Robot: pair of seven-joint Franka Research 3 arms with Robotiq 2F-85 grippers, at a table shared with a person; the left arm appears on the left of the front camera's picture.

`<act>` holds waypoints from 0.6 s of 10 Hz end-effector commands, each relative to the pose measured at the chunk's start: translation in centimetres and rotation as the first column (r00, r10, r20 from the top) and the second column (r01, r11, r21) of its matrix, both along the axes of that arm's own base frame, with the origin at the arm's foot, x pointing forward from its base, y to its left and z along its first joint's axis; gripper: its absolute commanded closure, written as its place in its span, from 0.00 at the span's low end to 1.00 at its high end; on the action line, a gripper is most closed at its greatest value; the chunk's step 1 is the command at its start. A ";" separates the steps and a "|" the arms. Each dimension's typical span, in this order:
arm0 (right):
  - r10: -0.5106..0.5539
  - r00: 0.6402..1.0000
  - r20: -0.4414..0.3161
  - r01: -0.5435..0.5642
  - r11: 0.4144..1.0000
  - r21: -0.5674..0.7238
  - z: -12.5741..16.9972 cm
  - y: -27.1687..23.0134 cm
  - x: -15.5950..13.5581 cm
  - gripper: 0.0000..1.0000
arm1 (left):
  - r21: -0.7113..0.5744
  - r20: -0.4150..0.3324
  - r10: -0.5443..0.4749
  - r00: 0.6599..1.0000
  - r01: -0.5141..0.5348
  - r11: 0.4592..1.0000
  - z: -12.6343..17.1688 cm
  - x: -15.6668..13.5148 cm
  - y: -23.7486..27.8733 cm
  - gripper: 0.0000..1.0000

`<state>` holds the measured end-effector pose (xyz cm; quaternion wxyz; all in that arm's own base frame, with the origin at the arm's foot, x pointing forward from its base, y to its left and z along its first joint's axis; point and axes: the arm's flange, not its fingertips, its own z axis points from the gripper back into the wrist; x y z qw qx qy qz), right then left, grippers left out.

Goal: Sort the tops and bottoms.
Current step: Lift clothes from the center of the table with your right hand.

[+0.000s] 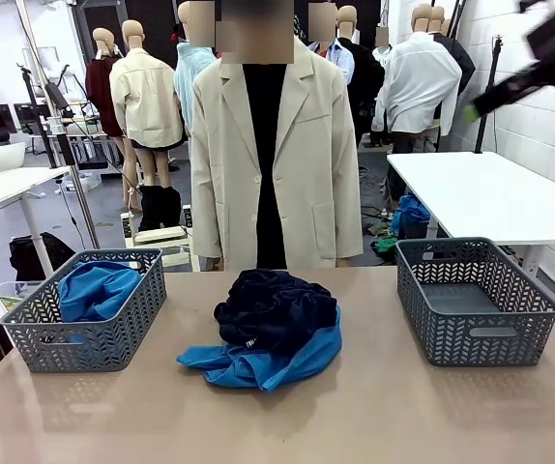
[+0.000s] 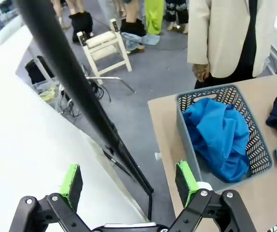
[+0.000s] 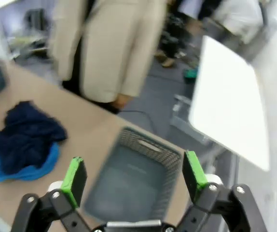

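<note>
- Centrally on the desk, the navy bottoms lie crumpled on a blue top, whose edges spread out from under them toward the robot's side.
- A second blue top sits bunched inside the left basket, at the robot's left end of the desk, well apart from the navy bottoms.
- The right basket, grey with a patterned wall, stands at the opposite end, also well apart from them.
- The left gripper has its fingers spread wide with nothing between them. It hangs off the desk's edge, above a white surface and the floor, with the left basket ahead and to one side.
- The right gripper is likewise spread wide and holds nothing. It is raised above the right basket, whose grey bottom shows between its green pads.
- A person in a cream jacket stands at the far side, just behind the navy bottoms.
</note>
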<state>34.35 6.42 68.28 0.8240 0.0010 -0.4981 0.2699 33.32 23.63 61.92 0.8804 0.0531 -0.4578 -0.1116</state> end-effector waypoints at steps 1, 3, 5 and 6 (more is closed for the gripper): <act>0.214 0.967 -0.137 -0.230 0.967 -0.113 1.1 4.2 3.4 0.00 | 0.008 -0.027 -0.022 0.999 0.022 1.000 0.5 0.9 -0.9 0.00; 0.270 0.916 -0.298 -0.346 0.906 -0.243 -1.8 10.8 5.1 0.00 | 0.008 -0.027 -0.022 0.999 0.022 1.000 0.5 0.9 -0.9 0.00; 0.346 0.814 -0.467 -0.486 0.846 -0.219 -6.6 15.2 7.2 0.00 | 0.008 -0.027 -0.022 0.999 0.022 1.000 0.5 0.9 -0.9 0.00; 0.348 0.786 -0.511 -0.513 0.829 -0.224 -8.4 16.6 8.3 0.00 | 0.008 -0.027 -0.022 0.999 0.022 1.000 0.5 0.9 -0.9 0.00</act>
